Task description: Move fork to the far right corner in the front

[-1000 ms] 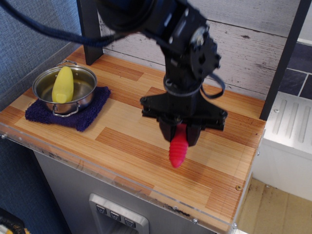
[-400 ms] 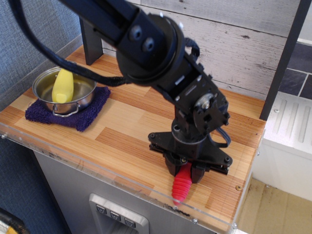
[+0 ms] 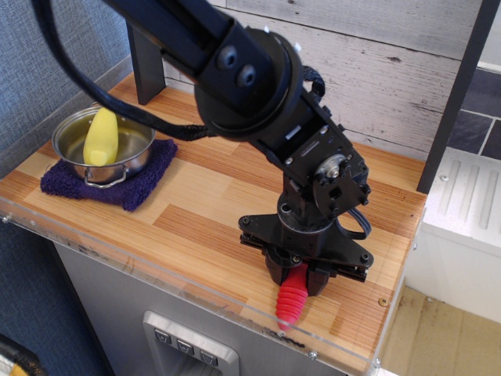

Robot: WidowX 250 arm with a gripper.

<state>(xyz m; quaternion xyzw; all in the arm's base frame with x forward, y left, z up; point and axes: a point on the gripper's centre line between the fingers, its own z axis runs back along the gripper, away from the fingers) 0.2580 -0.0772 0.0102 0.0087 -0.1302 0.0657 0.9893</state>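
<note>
The fork is a single ribbed bright-red piece (image 3: pixel 291 298), which hangs out below my black gripper (image 3: pixel 296 276); its upper end is hidden inside the jaws. My gripper is shut on the fork, low over the front right part of the striped wood countertop. The fork's tip reaches down to the wood near the clear plastic front edge strip (image 3: pixel 313 354). The front right corner of the counter (image 3: pixel 374 345), with a small screw (image 3: pixel 382 301) near it, lies to the right of the fork.
A steel pot (image 3: pixel 104 146) holding a yellow corn-like piece (image 3: pixel 100 135) stands on a purple cloth (image 3: pixel 109 178) at the left. A dark post (image 3: pixel 145 66) rises at the back left. A white appliance (image 3: pixel 466 219) sits beyond the counter's right edge.
My gripper lowered the fork over the right part of the counter. Since 0.4 s ago it has barely moved.
</note>
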